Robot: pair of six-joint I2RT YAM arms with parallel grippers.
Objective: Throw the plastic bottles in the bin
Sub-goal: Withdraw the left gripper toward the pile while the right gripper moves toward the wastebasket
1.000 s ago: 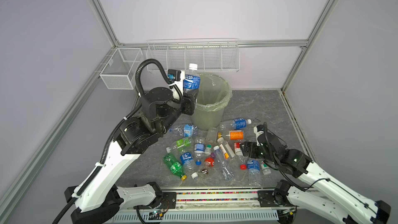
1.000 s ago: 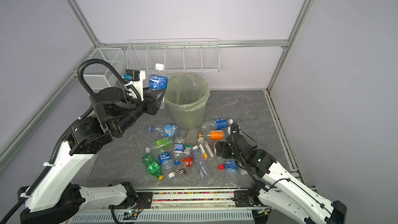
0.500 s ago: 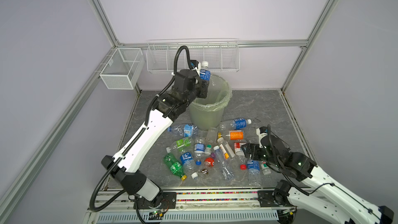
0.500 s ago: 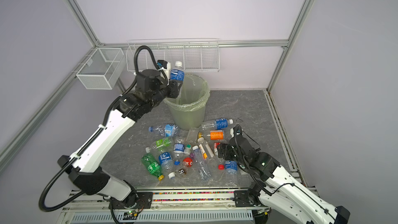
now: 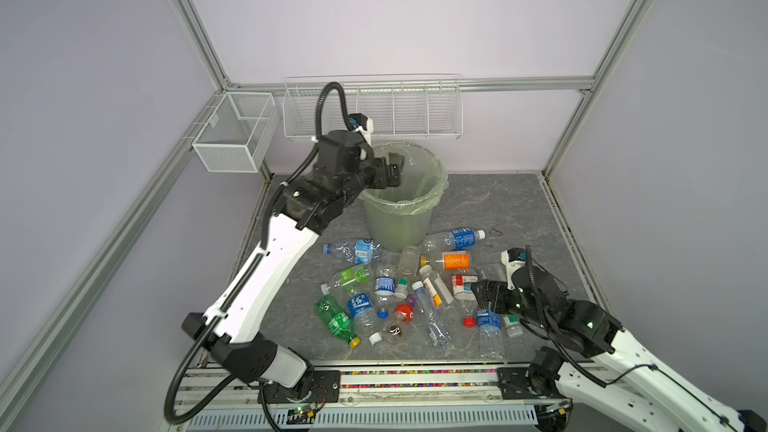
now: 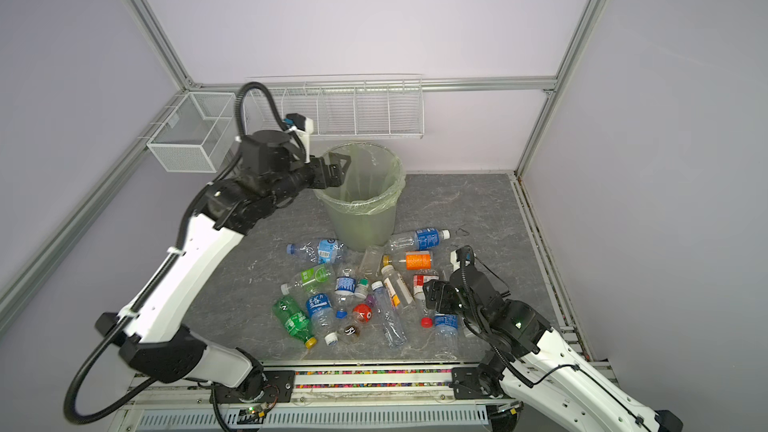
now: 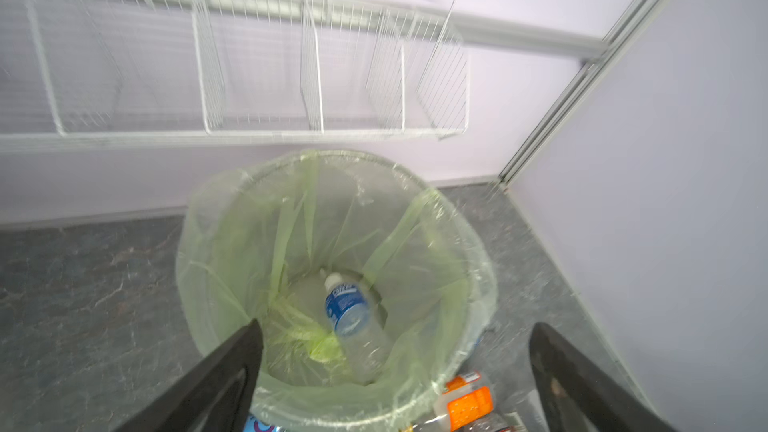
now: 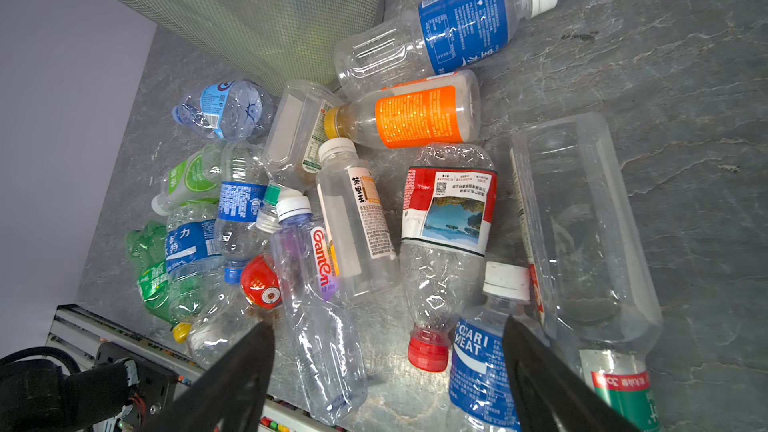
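Note:
The bin point(image 5: 399, 218) point(image 6: 361, 222), grey-green with a pale green bag over its rim, stands at the back of the grey floor. My left gripper point(image 5: 395, 168) point(image 7: 395, 328) hangs open over its near-left rim, holding nothing. One blue-labelled bottle point(image 7: 349, 313) lies at the bin's bottom. Several plastic bottles point(image 5: 399, 292) point(image 6: 357, 288) lie scattered in front of the bin. My right gripper point(image 5: 482, 290) point(image 8: 386, 326) is open, low over the heap's right side. In the right wrist view a red-capped bottle point(image 8: 449, 218) and a blue-labelled bottle point(image 8: 478, 367) lie below its jaws, untouched.
A white wire mesh box point(image 5: 232, 135) hangs on the left frame and a long white wire rack point(image 5: 374, 110) on the back wall just behind the bin. The arms' base rail point(image 5: 415, 376) runs along the front edge. Bare grey floor lies right of the bin.
My left arm swung the blue-labelled bottle from left of the bin to over its rim, then opened; the bottle now lies inside. The right gripper barely shifted.

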